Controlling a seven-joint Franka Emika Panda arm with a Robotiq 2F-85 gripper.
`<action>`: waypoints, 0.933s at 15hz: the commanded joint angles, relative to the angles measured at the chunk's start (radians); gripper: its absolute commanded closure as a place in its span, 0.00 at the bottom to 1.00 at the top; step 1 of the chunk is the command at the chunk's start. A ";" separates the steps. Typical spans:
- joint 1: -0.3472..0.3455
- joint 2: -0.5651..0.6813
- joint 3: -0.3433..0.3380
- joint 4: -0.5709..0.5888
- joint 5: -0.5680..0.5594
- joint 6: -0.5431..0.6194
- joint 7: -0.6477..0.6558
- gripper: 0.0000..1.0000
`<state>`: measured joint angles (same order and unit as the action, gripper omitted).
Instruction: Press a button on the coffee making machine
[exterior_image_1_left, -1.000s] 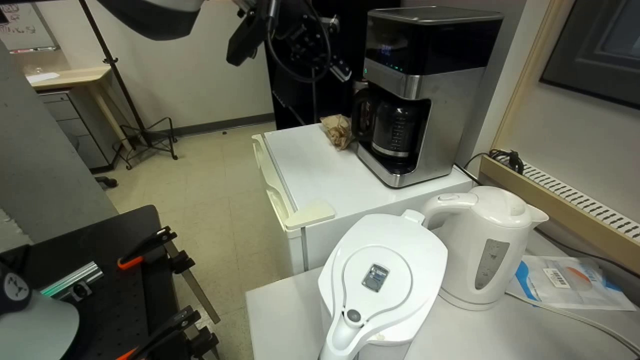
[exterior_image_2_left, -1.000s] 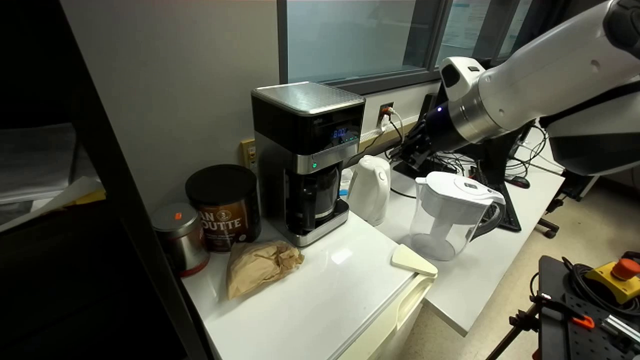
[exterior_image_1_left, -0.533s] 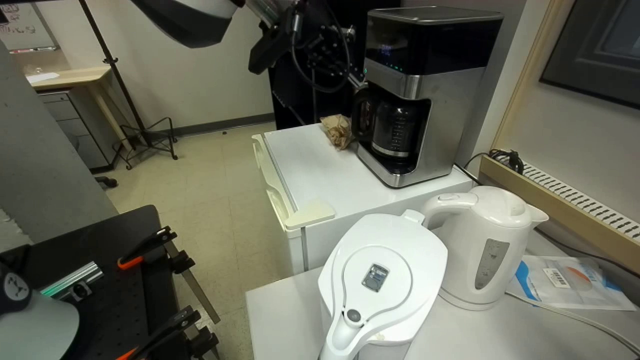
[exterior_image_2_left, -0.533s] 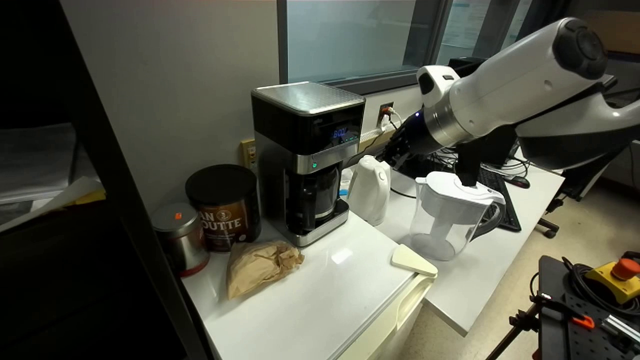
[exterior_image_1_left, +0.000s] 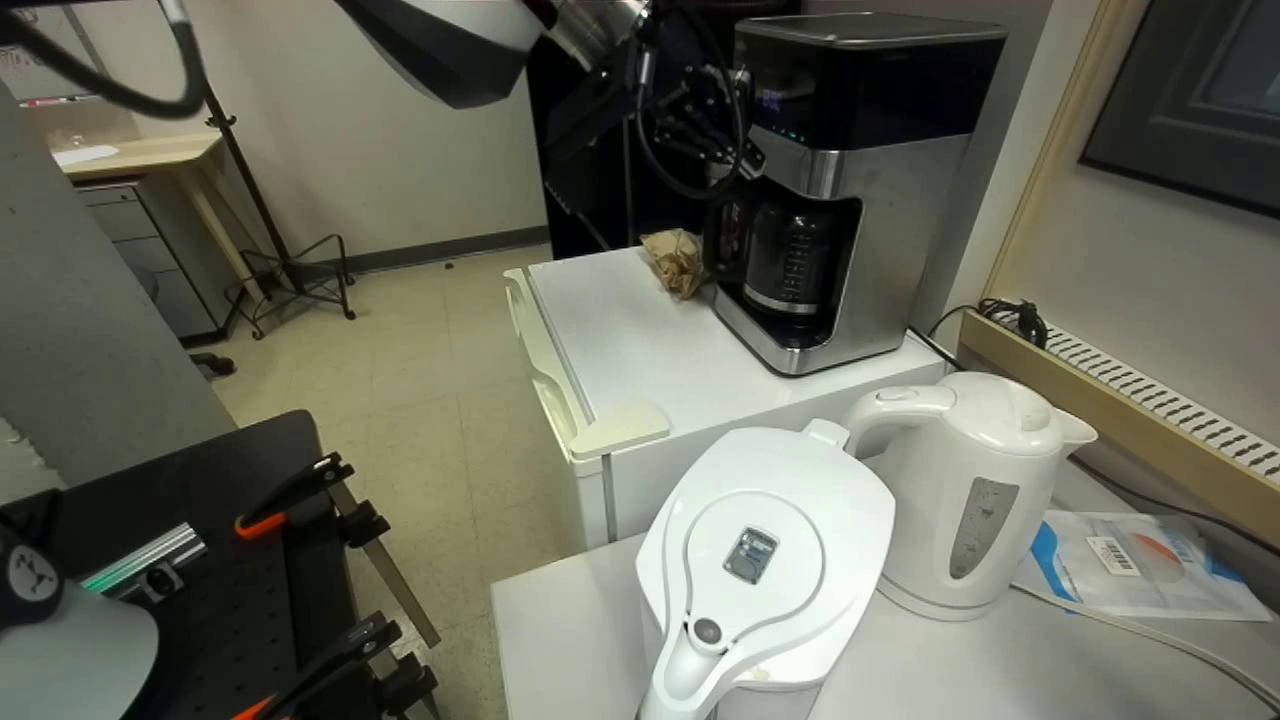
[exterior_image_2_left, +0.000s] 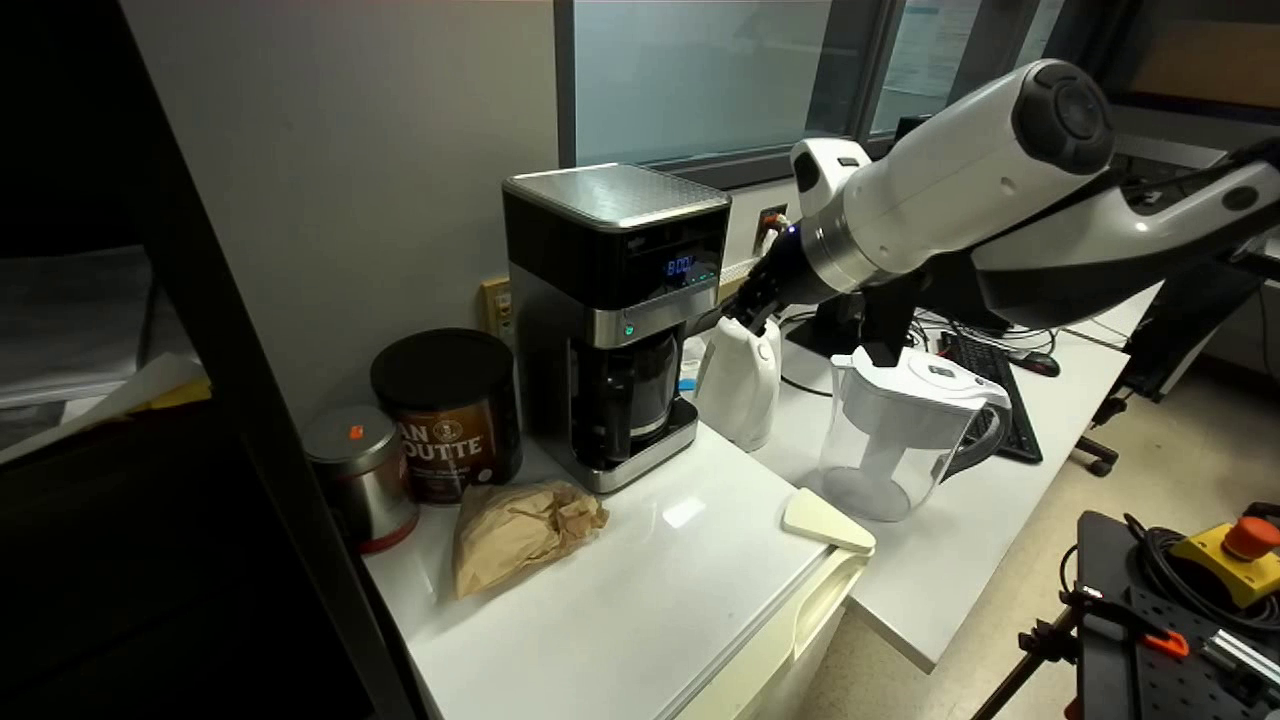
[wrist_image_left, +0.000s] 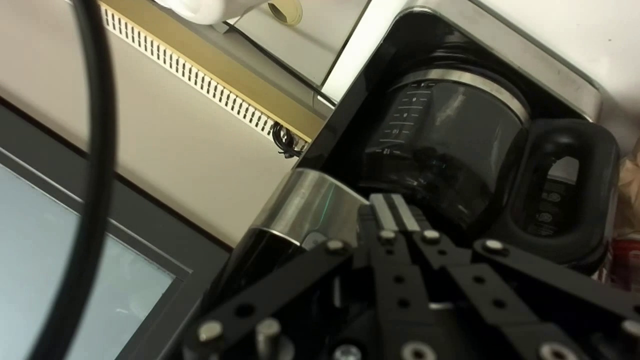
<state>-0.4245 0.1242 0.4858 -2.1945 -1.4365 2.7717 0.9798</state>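
Note:
The black and silver coffee making machine (exterior_image_1_left: 900, 220) stands on a white fridge top, its dark glass carafe (exterior_image_1_left: 790, 255) in its base. In an exterior view the machine (exterior_image_2_left: 600, 270) shows a lit blue display (exterior_image_2_left: 680, 266) and a green-lit button (exterior_image_2_left: 629, 329) on its silver band. My gripper (exterior_image_1_left: 750, 165) is by the machine's front, at about the height of the silver band, and the green-lit button there is still in view. In the wrist view the gripper's (wrist_image_left: 393, 212) fingertips are together with nothing between them, beside the silver band (wrist_image_left: 320, 205) and over the carafe (wrist_image_left: 440, 135). I cannot tell whether they touch.
A white kettle (exterior_image_1_left: 985, 500) and a white water-filter jug (exterior_image_1_left: 770, 560) stand on the desk beside the fridge. A brown paper bag (exterior_image_2_left: 525, 535), a dark coffee can (exterior_image_2_left: 450, 430) and a steel canister (exterior_image_2_left: 360, 470) stand on the fridge top (exterior_image_2_left: 640, 630) by the machine.
The arm and gripper have moved in toward the machine's front and slightly down, from beside it to near its silver band. The machine, kettle and jug have not moved.

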 joint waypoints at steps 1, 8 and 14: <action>0.015 0.057 0.001 0.070 -0.046 -0.026 0.045 1.00; 0.019 0.095 -0.001 0.126 -0.065 -0.028 0.066 1.00; 0.023 0.102 -0.002 0.131 -0.069 -0.037 0.083 1.00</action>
<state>-0.4142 0.1909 0.4858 -2.1089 -1.4692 2.7530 1.0283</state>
